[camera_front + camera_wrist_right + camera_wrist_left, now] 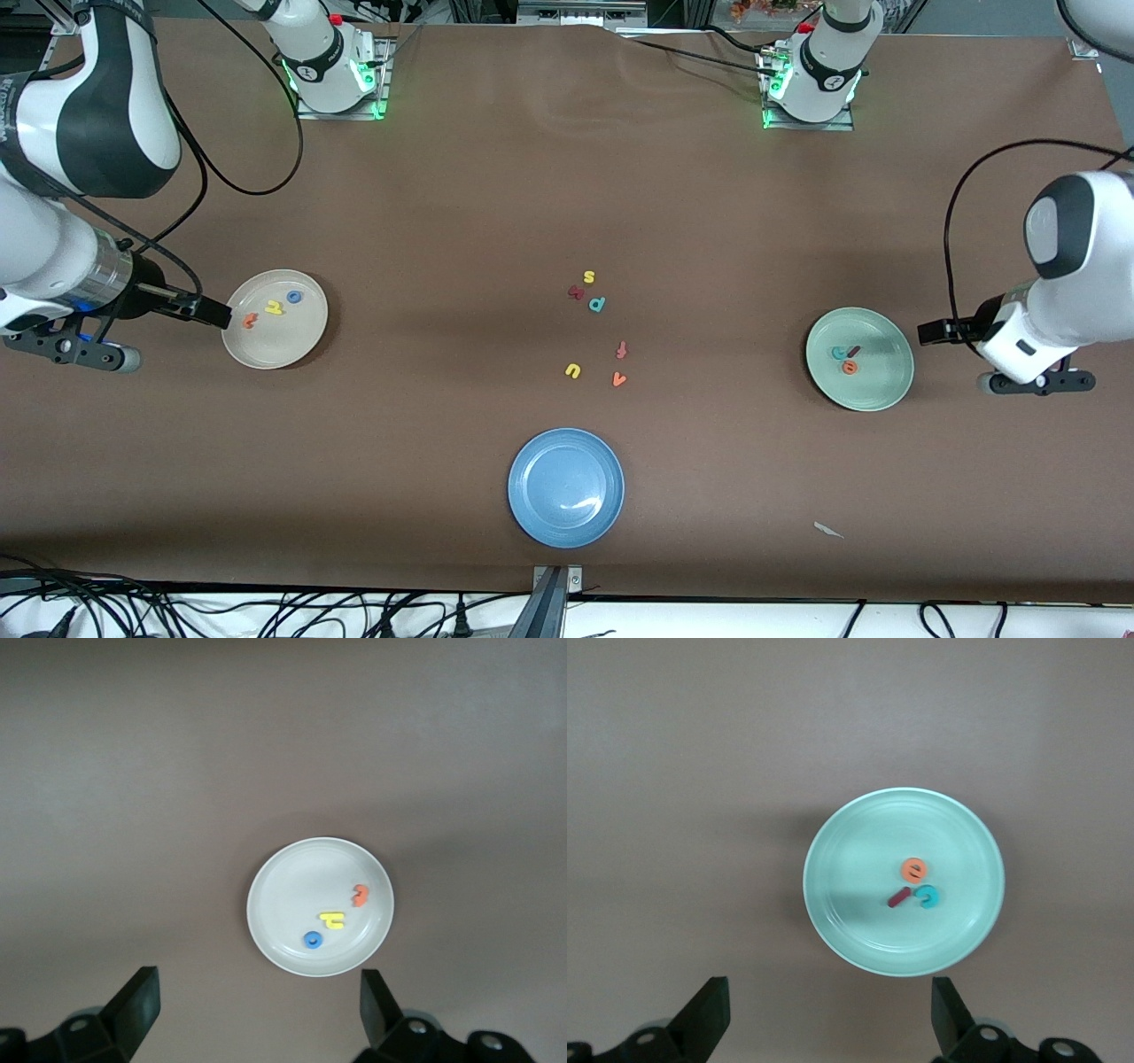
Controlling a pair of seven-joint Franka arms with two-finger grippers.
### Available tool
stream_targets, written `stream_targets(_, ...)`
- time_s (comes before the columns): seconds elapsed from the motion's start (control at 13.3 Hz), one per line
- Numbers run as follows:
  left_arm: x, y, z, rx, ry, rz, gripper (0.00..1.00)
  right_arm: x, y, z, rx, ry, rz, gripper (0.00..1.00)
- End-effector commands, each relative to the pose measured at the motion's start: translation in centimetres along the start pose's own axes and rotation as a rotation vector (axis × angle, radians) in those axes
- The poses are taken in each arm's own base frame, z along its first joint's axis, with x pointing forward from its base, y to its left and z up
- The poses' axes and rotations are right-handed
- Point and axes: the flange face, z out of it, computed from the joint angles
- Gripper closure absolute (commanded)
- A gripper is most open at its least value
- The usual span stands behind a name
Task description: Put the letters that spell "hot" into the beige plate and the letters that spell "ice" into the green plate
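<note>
The beige plate (306, 341) lies toward the right arm's end of the table. In it are an orange t (250, 321), a yellow h (275, 308) and a blue o (294, 297). The right wrist view shows that beige plate (283, 904) with the same three letters. My right gripper (217, 313) (260, 1014) hangs open beside its rim, holding nothing. The green plate (877, 381) (859, 868) holds a teal c (928, 896), a maroon i (899, 897) and an orange e (914, 870). My left gripper (930, 332) (830, 1019) hangs open just off that plate's rim, holding nothing.
A blue plate (566, 487) sits near the table's front edge. Between the two plates lie loose letters: yellow s (589, 277), a maroon letter (576, 292), teal p (597, 304), red-orange f (622, 351), yellow u (573, 370), orange v (619, 379). A white scrap (828, 530) lies nearer the camera.
</note>
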Motion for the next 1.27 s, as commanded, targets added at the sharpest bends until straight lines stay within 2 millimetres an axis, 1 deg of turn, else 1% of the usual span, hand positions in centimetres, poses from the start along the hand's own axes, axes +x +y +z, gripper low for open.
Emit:
stream_targets(0.0,-4.0,2.6,-4.5,-0.003,0.048,0.045,0.00,-0.9,1.0,-0.4,-0.004,0.009,-0.025,0.00)
stream_targets(0.07,-5.3,3.6,-6.2,-0.001,0.064,0.059,0.00,-0.9,0.9,-0.3,-0.007,0.003,-0.027,0.00)
stream_targets(0.22,-7.4,4.7,-9.7,-0.017,0.064,0.067,0.00,-1.2,1.1,0.6,-0.013,-0.019,-0.036,0.00)
stream_targets(0.3,-8.3,5.1,-11.3,-0.050,0.075,0.062,0.00,-1.3,1.2,0.6,-0.017,-0.019,-0.040,0.00)
stream_targets(0.53,-10.2,4.9,-15.5,-0.065,0.051,0.061,0.00,-1.3,1.1,0.4,-0.010,-0.012,-0.041,0.00)
stream_targets(0.67,-11.9,4.5,-18.0,-0.062,0.043,0.059,0.00,-1.4,0.9,0.1,-0.007,-0.004,-0.044,0.00)
stream_targets(0.82,-12.7,4.3,-19.7,-0.056,0.062,0.062,0.00,-1.4,1.0,-0.1,-0.002,-0.003,-0.038,0.00)
stream_targets(0.9,-12.9,4.2,-20.2,-0.054,0.074,0.065,0.00,-1.5,1.0,-0.6,0.003,0.007,-0.036,0.00)
stream_targets(0.97,-12.8,4.0,-20.0,-0.058,0.073,0.066,0.00,-1.4,1.3,-0.8,0.005,0.011,-0.031,0.00)
stream_targets(1.05,-12.5,4.0,-19.9,-0.050,0.081,0.069,0.00,-1.2,2.1,-1.1,0.007,0.018,-0.017,0.00)
stream_targets(1.2,-12.2,4.0,-20.1,-0.051,0.109,0.068,0.00,-1.2,2.6,-1.5,0.010,0.027,-0.009,0.00)
